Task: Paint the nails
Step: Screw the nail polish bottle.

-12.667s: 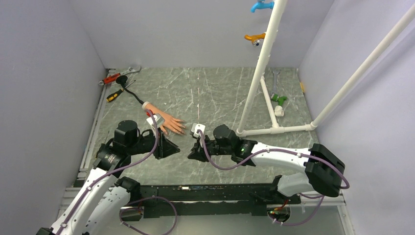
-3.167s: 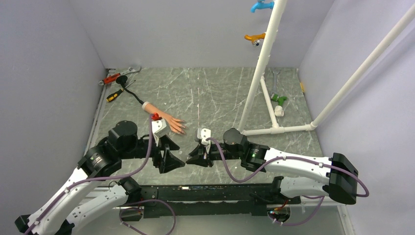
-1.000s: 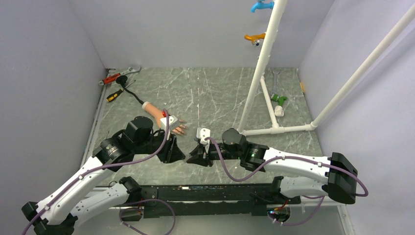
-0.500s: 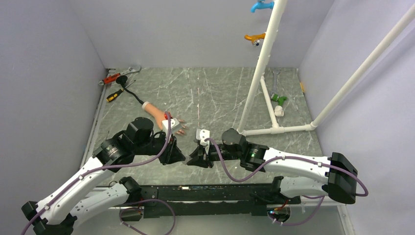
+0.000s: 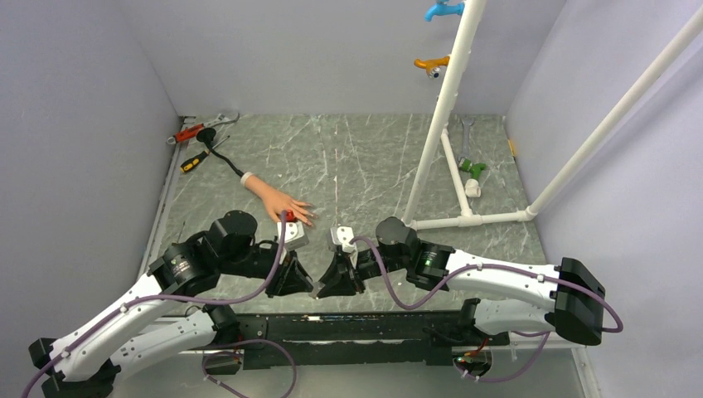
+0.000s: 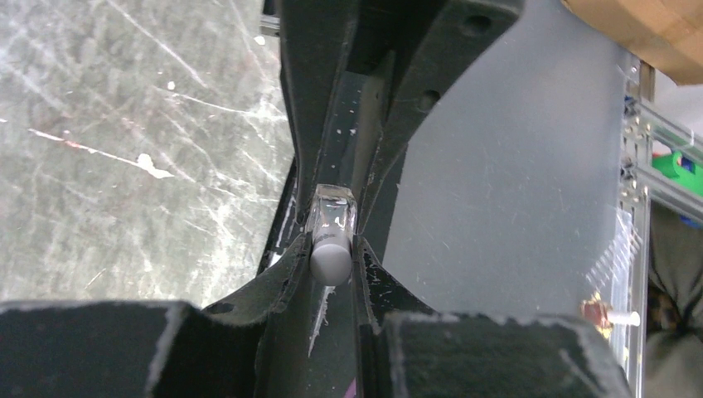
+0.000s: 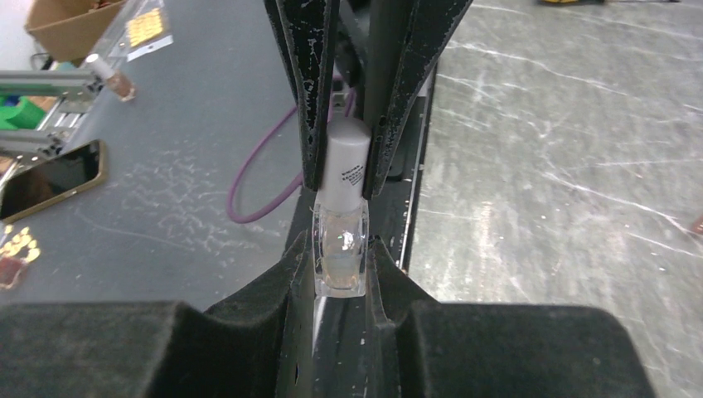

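A small clear nail polish bottle [image 7: 340, 253] with a white cap [image 7: 346, 162] is held between both grippers near the table's front edge. My right gripper [image 7: 340, 265] is shut on the glass body. My left gripper [image 6: 332, 257] is shut on the white cap [image 6: 331, 255]. In the top view the left gripper [image 5: 305, 285] and right gripper [image 5: 327, 285] meet tip to tip. The flesh-coloured mannequin hand [image 5: 278, 199] lies on the table just behind them, with its reddish nails [image 5: 307, 214] pointing toward the right. Neither gripper touches it.
A wrench [image 5: 217, 122], a red-handled tool [image 5: 189, 133] and a yellow-black screwdriver [image 5: 195, 162] lie at the far left. A white pipe frame [image 5: 431, 124] stands at the right, with a green fitting [image 5: 474, 168] and another wrench [image 5: 464, 133] behind it.
My left gripper has moved from beside the mannequin hand toward the front edge and closed on the bottle's cap. The right gripper has shifted toward the front edge with the bottle.
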You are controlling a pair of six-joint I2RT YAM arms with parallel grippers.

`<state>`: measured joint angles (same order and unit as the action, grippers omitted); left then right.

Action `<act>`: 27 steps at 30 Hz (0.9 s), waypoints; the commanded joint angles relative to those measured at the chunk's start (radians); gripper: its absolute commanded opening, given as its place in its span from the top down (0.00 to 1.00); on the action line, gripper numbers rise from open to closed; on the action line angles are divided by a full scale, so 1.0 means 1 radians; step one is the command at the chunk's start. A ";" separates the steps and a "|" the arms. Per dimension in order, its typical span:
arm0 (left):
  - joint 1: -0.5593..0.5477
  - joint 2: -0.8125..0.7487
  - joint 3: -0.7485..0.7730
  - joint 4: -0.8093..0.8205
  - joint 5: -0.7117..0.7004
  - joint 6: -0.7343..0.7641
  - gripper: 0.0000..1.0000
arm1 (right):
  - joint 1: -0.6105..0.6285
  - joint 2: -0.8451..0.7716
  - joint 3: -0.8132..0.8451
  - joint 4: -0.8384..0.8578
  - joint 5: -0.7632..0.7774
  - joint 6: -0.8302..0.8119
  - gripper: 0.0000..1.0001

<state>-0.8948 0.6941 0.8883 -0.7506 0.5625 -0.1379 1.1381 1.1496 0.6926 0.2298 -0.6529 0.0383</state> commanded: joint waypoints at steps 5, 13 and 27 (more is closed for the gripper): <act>-0.048 0.013 0.062 0.027 -0.014 0.016 0.80 | 0.000 0.019 0.071 0.084 -0.103 -0.002 1.00; -0.047 0.039 0.137 -0.026 -0.151 -0.050 0.26 | -0.001 0.015 0.080 0.011 -0.070 -0.029 1.00; -0.048 0.093 0.279 -0.107 -0.328 -0.267 0.20 | 0.000 -0.070 0.041 -0.001 0.243 -0.048 1.00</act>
<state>-0.9379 0.7731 1.1191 -0.8394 0.3065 -0.3202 1.1378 1.1290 0.7273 0.1761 -0.5514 0.0151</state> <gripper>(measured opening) 0.816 0.217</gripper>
